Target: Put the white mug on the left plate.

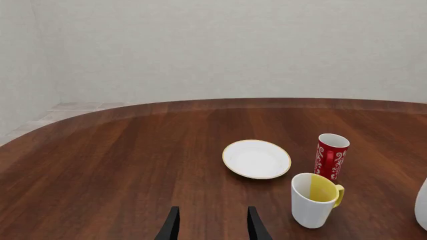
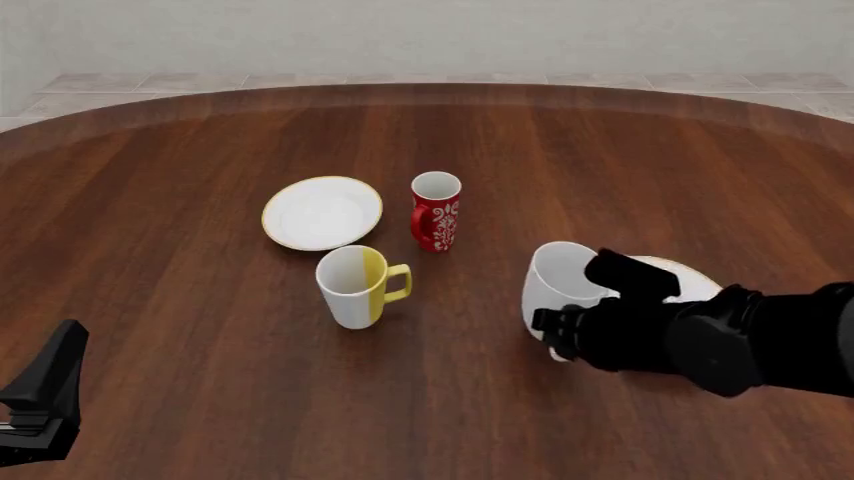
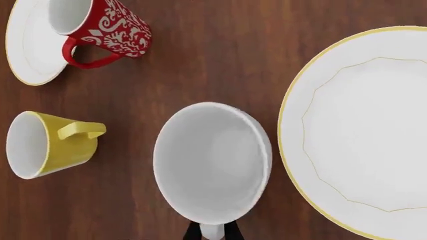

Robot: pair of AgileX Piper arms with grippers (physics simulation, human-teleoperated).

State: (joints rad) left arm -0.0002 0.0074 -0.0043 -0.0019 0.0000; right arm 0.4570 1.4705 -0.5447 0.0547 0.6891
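Clearly the right claw (image 3: 212, 231) pinches the smooth white mug's (image 3: 212, 162) handle.

Pretty even, soft light all round, nothing dim. The wooden table (image 2: 200, 300) has a mild sheen but no harsh glare. Shadows are faint, just a soft smudge under the mugs. Everything is crisp edge to edge, no blur or lens warping, typical clean sim render.

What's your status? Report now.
Right gripper shut on white mug handle. Left gripper open, idle. Left plate bare; yellow mug and red mug near the route.
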